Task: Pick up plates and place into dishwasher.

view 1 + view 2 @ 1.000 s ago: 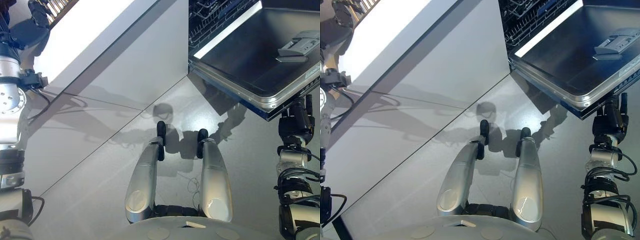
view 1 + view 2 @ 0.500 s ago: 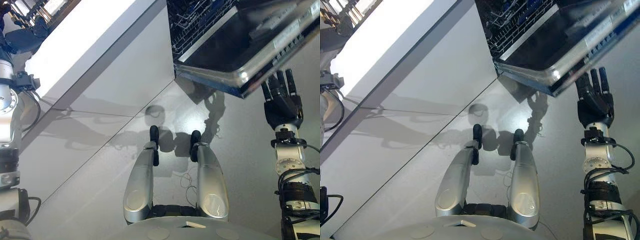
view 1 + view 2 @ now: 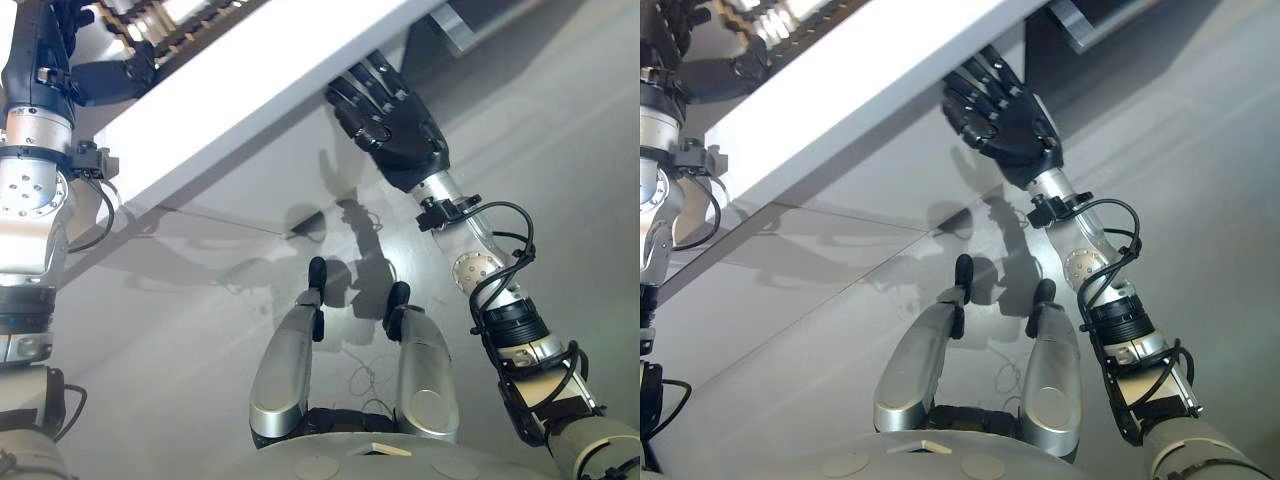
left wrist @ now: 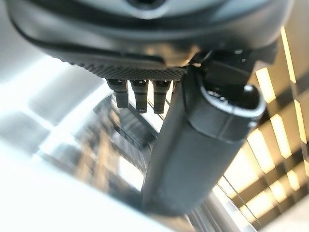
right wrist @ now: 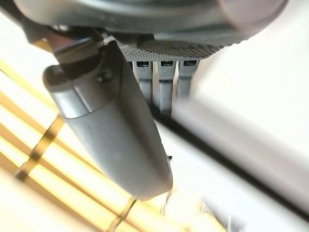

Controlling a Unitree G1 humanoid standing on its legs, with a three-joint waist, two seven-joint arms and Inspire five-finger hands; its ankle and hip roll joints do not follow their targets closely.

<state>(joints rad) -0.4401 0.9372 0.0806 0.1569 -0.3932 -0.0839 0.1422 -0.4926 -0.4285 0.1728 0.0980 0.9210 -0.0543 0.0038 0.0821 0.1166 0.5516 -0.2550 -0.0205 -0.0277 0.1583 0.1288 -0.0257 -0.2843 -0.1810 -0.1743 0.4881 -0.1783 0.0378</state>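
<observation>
in the left eye view my right hand (image 3: 392,118) is raised in front of me, just under the edge of a long white counter (image 3: 262,82) that runs slantwise across the top of the view. my fingers (image 3: 360,92) there are spread and straight, holding nothing, and their tips reach up toward the underside of the counter edge. my left hand (image 3: 112,72) is up at the far left, above the counter top, beside a rack of pale bars (image 3: 170,28). it is dark against dark there and i cannot tell how its fingers stand from here. below both hands lies a grey floor (image 3: 200,330).

in the right eye view the same scene shows: my right hand (image 3: 1002,112) is loose and empty below the counter (image 3: 870,70), and a dark closed front with a metal handle (image 3: 1095,18) sits at the upper right, which may be the dishwasher, though i cannot tell for sure. i cannot pick out any plates from here.

in the left wrist view my thumb (image 4: 203,145) stands out long and straight and the fingertips (image 4: 140,99) point out straight past it, with nothing between them. what lies beyond is a blur of bright and dark bands.

in the right wrist view my thumb (image 5: 113,125) is likewise stretched out, and the fingertips (image 5: 164,92) are straight, released, gripping nothing, with a pale surface edged by a dark line beyond them.
</observation>
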